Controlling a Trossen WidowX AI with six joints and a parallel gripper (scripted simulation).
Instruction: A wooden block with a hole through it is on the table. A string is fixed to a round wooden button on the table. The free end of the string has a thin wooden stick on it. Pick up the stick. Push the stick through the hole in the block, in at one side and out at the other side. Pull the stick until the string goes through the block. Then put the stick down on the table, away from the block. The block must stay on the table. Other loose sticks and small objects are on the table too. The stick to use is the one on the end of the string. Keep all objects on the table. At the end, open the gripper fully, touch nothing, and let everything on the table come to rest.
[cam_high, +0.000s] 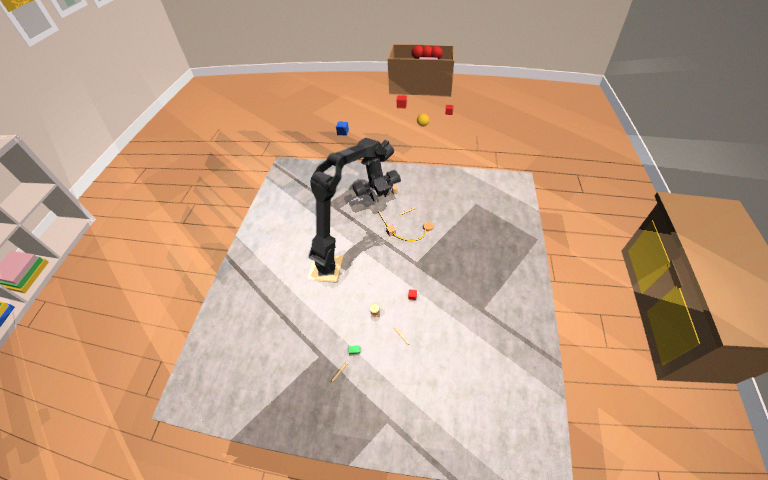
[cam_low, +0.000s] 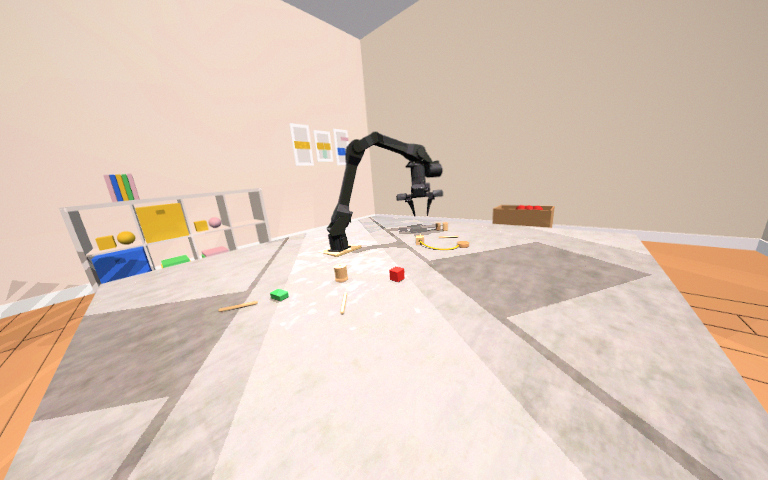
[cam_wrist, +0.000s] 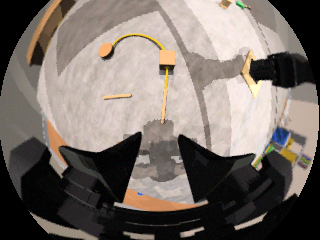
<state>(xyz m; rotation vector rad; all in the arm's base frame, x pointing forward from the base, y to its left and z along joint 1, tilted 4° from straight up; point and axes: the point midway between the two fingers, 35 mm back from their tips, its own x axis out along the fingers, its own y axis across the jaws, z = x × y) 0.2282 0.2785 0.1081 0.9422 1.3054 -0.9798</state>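
The wooden block (cam_high: 390, 230) (cam_low: 419, 240) (cam_wrist: 167, 58) sits on the table. The yellow string (cam_high: 411, 240) (cam_low: 440, 248) (cam_wrist: 135, 35) curves from the round wooden button (cam_high: 428, 226) (cam_low: 463, 244) (cam_wrist: 105, 50) to one side of the block and comes out at the opposite side. There it joins the thin stick (cam_wrist: 164, 106), which appears to lie on the table, wholly outside the block. My gripper (cam_low: 420, 215) (cam_wrist: 160, 136) is open and empty, raised above the table beyond the stick's free end. The hole itself cannot be made out.
A loose stick (cam_high: 407, 211) (cam_low: 449, 237) (cam_wrist: 117, 96) lies beside the string. Small wooden pieces (cam_low: 441, 226) stand beyond the gripper. A red cube (cam_high: 412, 294) (cam_low: 397, 274), a wooden cylinder (cam_high: 374, 310) (cam_low: 340, 273), a green block (cam_high: 353, 349) (cam_low: 279, 294) and two sticks lie farther off.
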